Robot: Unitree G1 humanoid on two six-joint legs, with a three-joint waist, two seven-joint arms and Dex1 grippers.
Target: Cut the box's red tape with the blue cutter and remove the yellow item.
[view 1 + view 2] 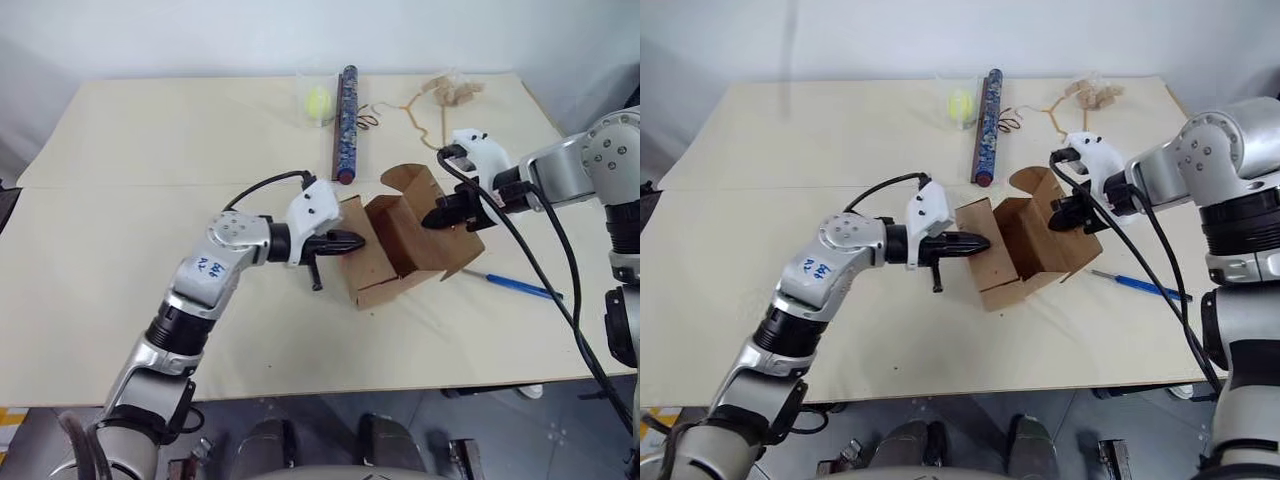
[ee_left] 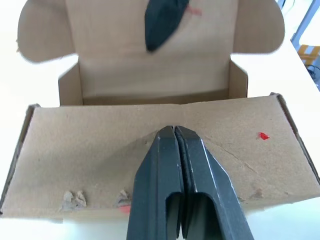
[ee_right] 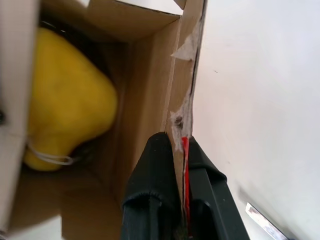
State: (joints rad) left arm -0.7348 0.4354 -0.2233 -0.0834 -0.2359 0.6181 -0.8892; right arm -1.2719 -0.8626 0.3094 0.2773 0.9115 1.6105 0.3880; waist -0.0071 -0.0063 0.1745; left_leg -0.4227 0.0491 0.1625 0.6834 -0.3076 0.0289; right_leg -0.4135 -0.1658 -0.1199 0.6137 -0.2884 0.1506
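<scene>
Box [image 1: 400,240] is sitting open mid-table, both top flaps spread, tape already parted; scraps of red tape [image 3: 184,165] are showing along the flap edges. Left gripper [image 1: 345,241] is touching the near flap, jaws together on nothing with the tips against the face of the cardboard in the left wrist view. Right gripper [image 1: 436,218] is clamping the far flap, the card sandwiched between its two fingers in the right wrist view. Yellow item [image 3: 67,107] is lying down inside the box, not lifted yet. Blue cutter [image 1: 520,288] is lying on the table [image 1: 150,150] by the box's right side, apart from it, in neither gripper.

Step in hand, as I'm reading it: holding the box open to get the plush out. Doing it well is meaning keeping one pinch firm so the light carton is not sliding or tipping, then lifting away the other gripper and going in from above between the flaps. Grabbing the bulging middle of the plush looks safer than the thin loop on it. Lifting straight up is avoiding snagging on the flaps or dragging the box along.
</scene>
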